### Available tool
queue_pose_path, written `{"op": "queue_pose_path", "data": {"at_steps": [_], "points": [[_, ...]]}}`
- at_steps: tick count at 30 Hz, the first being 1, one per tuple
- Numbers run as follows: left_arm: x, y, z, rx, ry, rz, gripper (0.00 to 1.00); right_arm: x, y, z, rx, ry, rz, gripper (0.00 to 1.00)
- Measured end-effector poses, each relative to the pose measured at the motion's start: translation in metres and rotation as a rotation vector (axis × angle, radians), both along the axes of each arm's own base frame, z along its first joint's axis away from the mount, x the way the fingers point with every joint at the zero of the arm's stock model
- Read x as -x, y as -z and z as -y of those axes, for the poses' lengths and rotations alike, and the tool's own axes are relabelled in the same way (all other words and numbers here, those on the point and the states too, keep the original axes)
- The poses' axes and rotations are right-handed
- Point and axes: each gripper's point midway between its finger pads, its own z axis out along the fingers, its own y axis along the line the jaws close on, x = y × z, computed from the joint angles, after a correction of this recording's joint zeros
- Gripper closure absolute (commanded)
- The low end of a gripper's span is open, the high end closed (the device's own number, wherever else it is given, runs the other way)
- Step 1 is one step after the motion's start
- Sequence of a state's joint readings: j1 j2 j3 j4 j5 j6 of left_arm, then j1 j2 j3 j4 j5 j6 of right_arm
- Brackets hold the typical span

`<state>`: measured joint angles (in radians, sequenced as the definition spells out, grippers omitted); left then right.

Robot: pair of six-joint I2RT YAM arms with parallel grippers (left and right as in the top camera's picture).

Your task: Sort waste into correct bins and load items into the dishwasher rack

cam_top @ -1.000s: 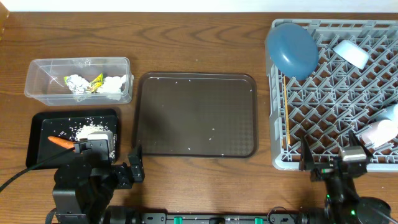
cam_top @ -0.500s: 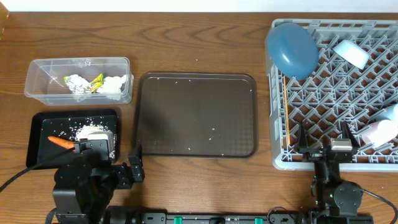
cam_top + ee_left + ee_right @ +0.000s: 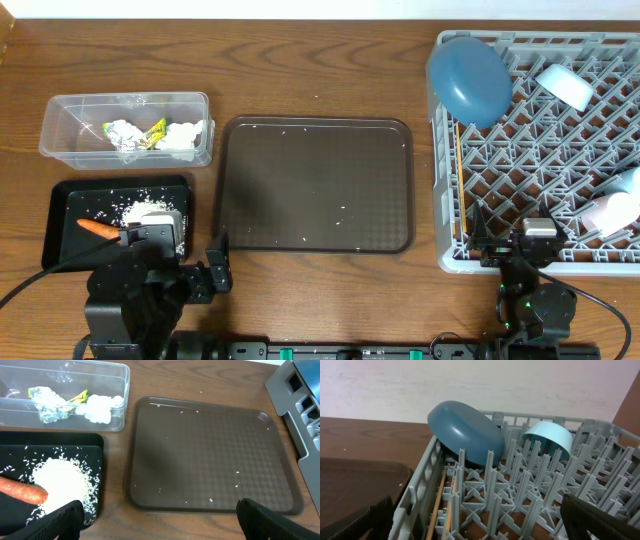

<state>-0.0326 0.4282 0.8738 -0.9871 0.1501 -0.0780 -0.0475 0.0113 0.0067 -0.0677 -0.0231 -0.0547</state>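
The clear tub holds the foil ball, the yellow-green wrapper and the white paper. In the black tray lie the rice and the carrot. The grey rack carries the dark-blue bowl, a light-blue bowl, the pink cup and the chopsticks along its left wall. My left gripper hangs open and empty between the black tray and the brown tray. My right gripper is open and empty over the rack's front left corner.
A large dark-brown serving tray with a few stray rice grains lies in the middle of the wooden table. The rack's pegs stand close in front of the right gripper. Both arm bases sit at the table's front edge.
The right arm has come down and slightly left at the rack's front edge, its jaws still wide. The left arm and all objects have stayed put.
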Motion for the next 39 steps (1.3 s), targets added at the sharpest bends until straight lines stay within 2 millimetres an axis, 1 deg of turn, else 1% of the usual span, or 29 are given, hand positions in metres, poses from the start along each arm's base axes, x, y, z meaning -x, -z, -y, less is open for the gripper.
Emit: {"op": "queue_pose_path", "data": {"at_steps": [25,29,32,35,39], "points": [[0.000,0.000,0.000,0.000,0.000,0.000,0.02,0.000,0.000,-0.001,0.000,-0.003,0.000,0.01],[-0.001,0.001,-0.006,-0.035,-0.018,0.002,0.02,0.000,0.000,-0.001,0.000,-0.003,0.000,0.01],[-0.007,0.002,-0.010,-0.088,-0.009,0.042,0.02,0.000,0.000,-0.001,0.000,-0.003,0.000,0.01],[-0.018,0.010,-0.012,-0.139,0.007,0.115,0.02,0.000,0.000,-0.001,0.000,-0.003,0.000,0.01],[-0.032,0.032,-0.013,-0.174,0.010,0.228,0.02,0.000,0.000,-0.001,0.000,-0.004,0.000,0.01]]}}
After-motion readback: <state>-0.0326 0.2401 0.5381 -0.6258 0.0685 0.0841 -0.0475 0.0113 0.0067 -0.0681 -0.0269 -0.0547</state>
